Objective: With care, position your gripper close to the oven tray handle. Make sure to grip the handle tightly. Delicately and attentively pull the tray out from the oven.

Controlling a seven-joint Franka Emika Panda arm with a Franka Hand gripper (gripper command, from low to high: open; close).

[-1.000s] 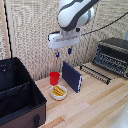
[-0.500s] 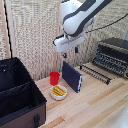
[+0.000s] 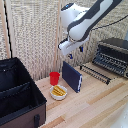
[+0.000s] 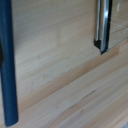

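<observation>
While claw [image 3: 75, 53] hovers, handle [image 3: 95, 73] lies apart.

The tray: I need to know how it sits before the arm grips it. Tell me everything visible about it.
The tray is a flat panel of clear glass, by its look. It lies roughly level in front of the oven, low over the wooden table, with the oven tray handle as a long thin bar along its front edge. The gripper hangs above, apart from it. Nothing rests on it.

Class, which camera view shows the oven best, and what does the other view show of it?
The exterior view: the oven appears nearly whole at that view's right, dark and boxy, cut slightly by the frame's edge. The wrist view shows mostly wooden tabletop and part of the oven's glass panel with its handle at the upper right.
</observation>
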